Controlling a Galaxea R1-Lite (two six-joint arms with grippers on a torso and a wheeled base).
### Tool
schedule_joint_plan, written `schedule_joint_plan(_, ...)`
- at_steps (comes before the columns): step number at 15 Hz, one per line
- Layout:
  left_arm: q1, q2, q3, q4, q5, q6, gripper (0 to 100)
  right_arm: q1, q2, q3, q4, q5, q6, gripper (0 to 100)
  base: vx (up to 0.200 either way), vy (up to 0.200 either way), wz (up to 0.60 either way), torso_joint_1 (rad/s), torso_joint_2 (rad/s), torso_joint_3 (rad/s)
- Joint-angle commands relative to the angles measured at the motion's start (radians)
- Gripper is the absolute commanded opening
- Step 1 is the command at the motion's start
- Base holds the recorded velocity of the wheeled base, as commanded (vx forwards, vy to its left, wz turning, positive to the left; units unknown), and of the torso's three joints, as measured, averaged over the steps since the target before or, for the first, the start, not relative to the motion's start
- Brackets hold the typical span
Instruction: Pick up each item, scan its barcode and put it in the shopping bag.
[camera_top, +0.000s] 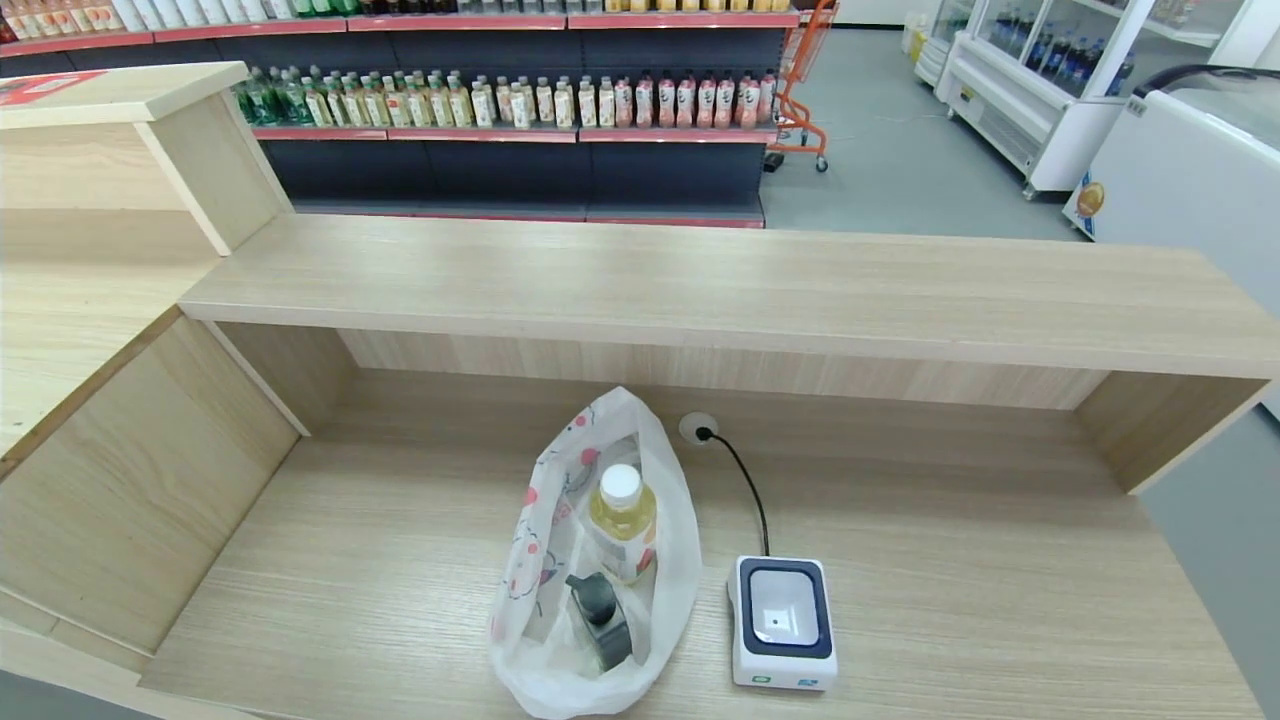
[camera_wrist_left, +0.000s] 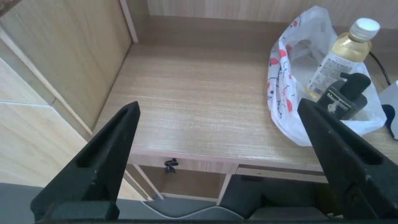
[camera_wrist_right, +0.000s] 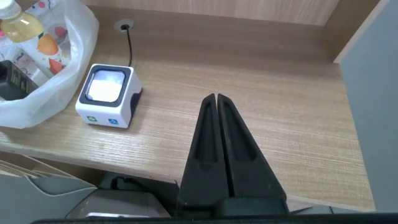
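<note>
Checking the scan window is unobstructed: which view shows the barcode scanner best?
The head view: it looks almost straight down on the barcode scanner, window whole and uncovered. The right wrist view shows it whole but at a slant. The left wrist view catches at most a sliver at the frame's edge.

On the counter (camera_top: 950, 580) I count one shopping bag (camera_top: 525, 570) holding two bottles: one pale yellow drink (camera_top: 622, 515) with a white cap and one dark bottle (camera_top: 600, 620). Beside it there's one barcode scanner (camera_top: 783, 620) and one black cable (camera_top: 755, 495).
</note>
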Motion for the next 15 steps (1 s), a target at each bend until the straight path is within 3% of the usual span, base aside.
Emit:
schedule_joint_plan(1,0.000,0.000,0.000,-0.001,0.000,0.000,100,-0.001,0.002,0.000,0.000,0.001,0.000,0,0.000,0.000,0.00,0.000,0.00,0.000)
schedule_joint_plan(15,0.000,0.000,0.000,-0.001,0.000,0.000,100,0.001,0.002,0.000,0.000,0.001,0.000,0,0.000,0.000,0.00,0.000,0.00,0.000)
